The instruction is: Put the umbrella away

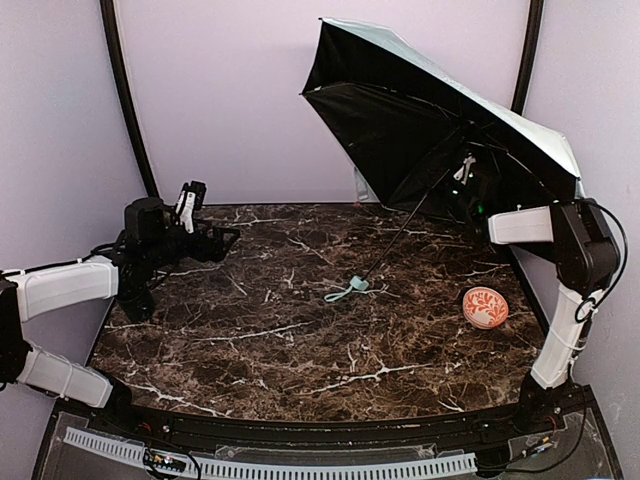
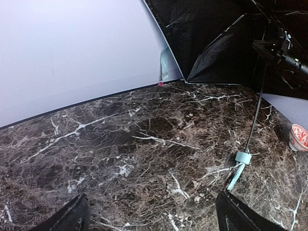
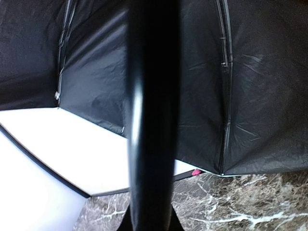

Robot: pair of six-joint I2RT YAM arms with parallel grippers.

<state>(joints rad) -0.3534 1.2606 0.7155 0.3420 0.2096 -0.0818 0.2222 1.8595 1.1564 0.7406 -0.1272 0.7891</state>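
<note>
A dark brown marble-patterned bench (image 1: pixel 280 330), veined in white and glossy, is enclosed by pale matte walls, with two dark curved tubes (image 1: pixel 125 90) seen at the back corners. One umbrella (image 1: pixel 420 120) is found opened at the far right of the bench. Its pale mint outer fabric is turned up and back, and its black, faintly creased lining is turned toward the arms. The canopy is tilted, with its lower rim set down by the back wall. A thin black shaft (image 1: pixel 400 235) is slanted down from it to a small mint handle (image 1: pixel 358 285), which is rested on the marble near the middle, a mint strap (image 1: pixel 340 294) trailing just beside it. One round orange-red bowl (image 1: pixel 485 307) with a white pattern is placed near the right edge, apart from the handle and close to the right arm. The left hand (image 1: pixel 208 218) is held above the far left of the bench with its two dark fingers (image 2: pixel 70 219) spread wide and nothing between them. Bare marble is left between it and the handle. The right hand (image 2: pixel 267 46) is reached under the canopy to the upper shaft. It is closed on the shaft, and its wrist view is filled by a blurred black bar and lining.
</note>
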